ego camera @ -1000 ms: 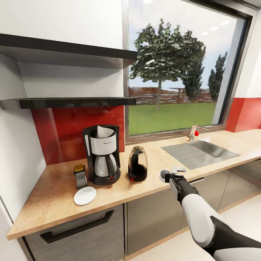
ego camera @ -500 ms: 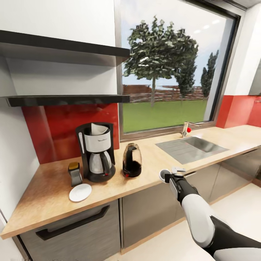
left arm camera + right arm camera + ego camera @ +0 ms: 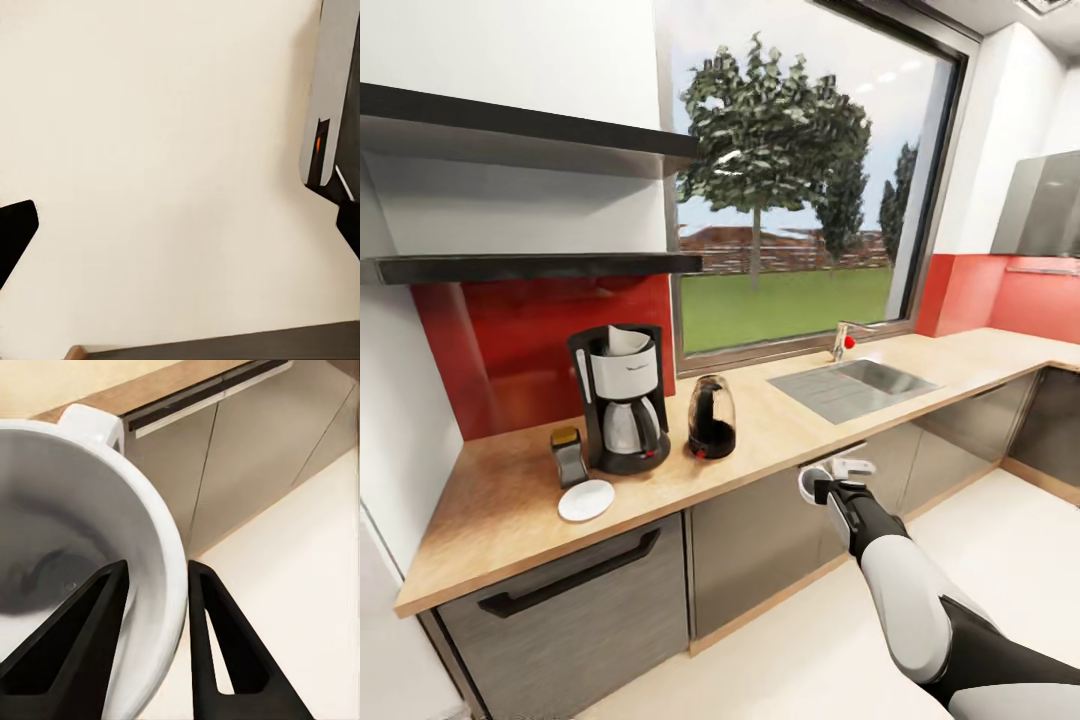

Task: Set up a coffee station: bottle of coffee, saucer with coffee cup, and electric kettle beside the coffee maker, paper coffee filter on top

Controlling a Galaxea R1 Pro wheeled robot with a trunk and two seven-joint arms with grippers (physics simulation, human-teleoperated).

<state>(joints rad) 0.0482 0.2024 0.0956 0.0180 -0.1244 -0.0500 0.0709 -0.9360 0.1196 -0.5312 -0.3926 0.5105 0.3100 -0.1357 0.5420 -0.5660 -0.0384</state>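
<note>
Four task things stand grouped at the left end of the long wooden bench (image 3: 780,430), under the dark wall shelves (image 3: 530,265) and against the red backsplash. The black and silver coffee maker (image 3: 618,410) stands upright with a white paper coffee filter (image 3: 627,342) sticking out of its top and a glass carafe in its base. Just beside it, on the window side, stands the domed dark electric kettle (image 3: 711,417) with a clear upper shell. On the coffee maker's other side stands the small dark bottle of coffee with a gold lid (image 3: 568,456), and just in front of that bottle lies the flat round white saucer (image 3: 586,500), bare on top.

The white ceramic coffee cup (image 3: 82,547) is off the bench, held in the air in front of the grey lower cabinets, well apart from the saucer. It is a smooth, glossy, round cup with a thick rim, a pale grey hollow inside and a small white handle on its far side. The right gripper (image 3: 154,574) has its black jaws closed on the cup's wall, one finger inside the bowl and one outside against the rim. In the head view the cup (image 3: 812,481) sits at the tip of the white and black right arm, below the bench edge.

For the left gripper (image 3: 184,217), dark finger tips show at opposite edges of its wrist view, spread wide apart over cream floor and holding nothing.
</note>
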